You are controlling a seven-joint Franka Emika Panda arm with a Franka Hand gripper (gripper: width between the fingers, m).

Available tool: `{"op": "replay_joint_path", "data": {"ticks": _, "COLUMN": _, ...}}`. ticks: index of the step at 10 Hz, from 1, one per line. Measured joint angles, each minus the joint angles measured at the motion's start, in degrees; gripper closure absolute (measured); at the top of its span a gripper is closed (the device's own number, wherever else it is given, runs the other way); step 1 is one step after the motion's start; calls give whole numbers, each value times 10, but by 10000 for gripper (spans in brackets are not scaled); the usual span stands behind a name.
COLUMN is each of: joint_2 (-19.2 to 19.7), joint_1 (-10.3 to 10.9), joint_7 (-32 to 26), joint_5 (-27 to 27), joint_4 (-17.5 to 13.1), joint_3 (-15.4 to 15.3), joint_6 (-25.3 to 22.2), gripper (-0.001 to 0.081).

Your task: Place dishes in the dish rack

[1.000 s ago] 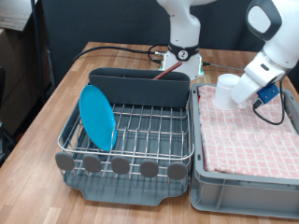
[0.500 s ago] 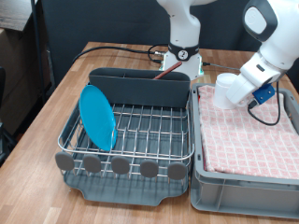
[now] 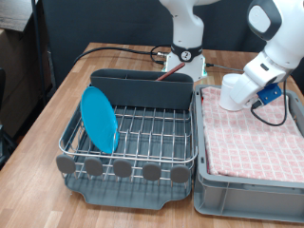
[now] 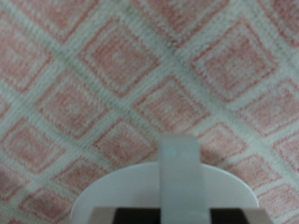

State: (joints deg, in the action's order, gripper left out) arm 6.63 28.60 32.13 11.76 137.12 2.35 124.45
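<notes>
The light-blue plate (image 3: 99, 119) stands on edge at the dish rack (image 3: 133, 133) left side. Farther right, my fingers (image 3: 246, 98) hold the white mug (image 3: 234, 92), still standing on the pink-checked cloth (image 3: 252, 138); the mug hides how they close, and my wrist view crops it (image 4: 163, 191).

A grey crate (image 3: 217, 186) lined with pink checked cloth (image 3: 255, 140) sits on a wooden table (image 3: 43, 142).

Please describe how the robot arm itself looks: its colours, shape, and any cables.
The arm is glossy white, with rounded, bulging segments and dark joints. Its base is a white column behind the dish rack. A blue part and a thin black cable sit near the claw.
</notes>
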Motion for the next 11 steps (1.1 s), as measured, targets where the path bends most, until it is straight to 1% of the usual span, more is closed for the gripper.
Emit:
{"op": "replay_joint_path", "data": {"ticks": 4, "joint_2": -26, "joint_1": 0, "joint_7": 2, "joint_5": -12, "joint_4": -24, "joint_3": 1, "joint_6": -31, "gripper": 734}}
{"op": "replay_joint_path", "data": {"ticks": 6, "joint_2": -51, "joint_1": 0, "joint_7": 26, "joint_5": -14, "joint_4": -29, "joint_3": 7, "joint_6": -32, "gripper": 734}}
{"op": "replay_joint_path", "data": {"ticks": 7, "joint_2": -68, "joint_1": -1, "joint_7": 50, "joint_5": -6, "joint_4": -31, "joint_3": 12, "joint_6": -28, "gripper": 734}}
{"op": "replay_joint_path", "data": {"ticks": 8, "joint_2": -85, "joint_1": -3, "joint_7": 81, "joint_5": 20, "joint_4": -31, "joint_3": 18, "joint_6": -21, "gripper": 734}}
{"op": "replay_joint_path", "data": {"ticks": 9, "joint_2": -101, "joint_1": -6, "joint_7": 113, "joint_5": 41, "joint_4": -22, "joint_3": 18, "joint_6": -13, "gripper": 734}}
{"op": "replay_joint_path", "data": {"ticks": 11, "joint_2": -95, "joint_1": -6, "joint_7": 99, "joint_5": 38, "joint_4": -25, "joint_3": 19, "joint_6": -18, "gripper": 734}}
